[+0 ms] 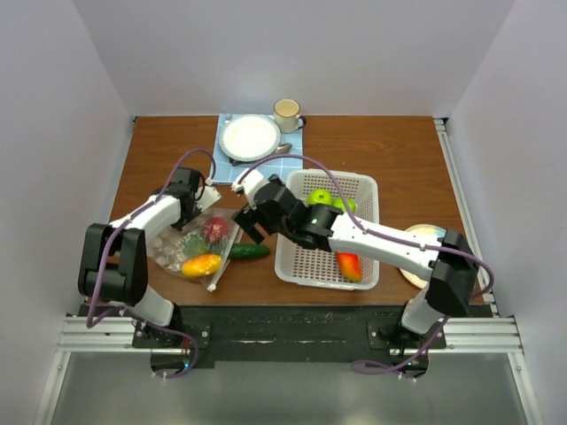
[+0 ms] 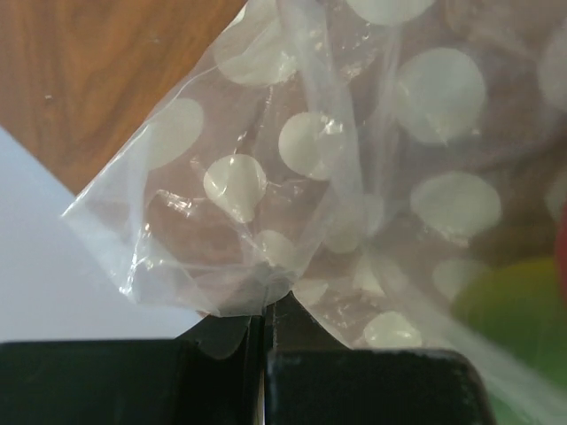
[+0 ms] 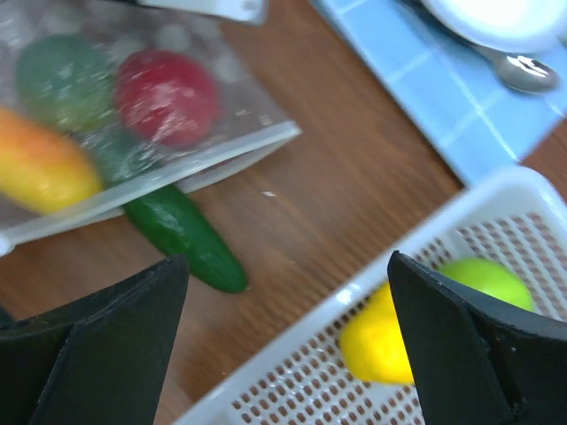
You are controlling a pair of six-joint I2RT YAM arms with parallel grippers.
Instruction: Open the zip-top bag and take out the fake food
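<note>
On wooden table (image 1: 390, 146), only left wrist view shows zip-top bag (image 2: 292, 150) pinched.

A brown wood-grain tabletop (image 1: 390, 150) was enclosed on three sides by plain white wall panels (image 1: 292, 53). Its near edge was bordered by a silver aluminium rail frame (image 1: 496, 332), below which a dull grey floor (image 1: 292, 394) was seen. The scene was lit evenly and softly.
</note>
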